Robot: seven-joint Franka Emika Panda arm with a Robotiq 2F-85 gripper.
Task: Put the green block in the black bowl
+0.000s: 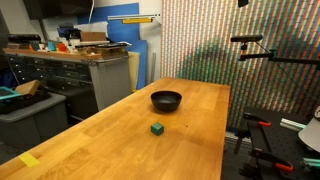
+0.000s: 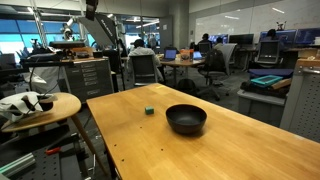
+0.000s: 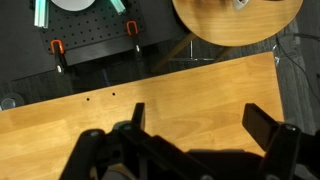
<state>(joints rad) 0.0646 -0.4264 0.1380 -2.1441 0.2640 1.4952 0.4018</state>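
The green block (image 1: 157,128) is a small dark green cube on the wooden table (image 1: 110,140), a little in front of the black bowl (image 1: 166,100). In the other exterior view the green block (image 2: 149,110) lies beyond and left of the black bowl (image 2: 186,119). Neither shows in the wrist view. The gripper (image 3: 200,120) appears in the wrist view, open and empty, its two dark fingers wide apart above bare wood near the table's edge. The arm shows at the top edge of the second exterior view.
A round wooden side table (image 2: 40,108) with white objects stands beside the table; it also shows in the wrist view (image 3: 235,20). A black perforated plate with clamps (image 3: 95,45) lies on a raised stand past the edge. Cabinets (image 1: 85,75) and office chairs (image 2: 145,68) stand further off.
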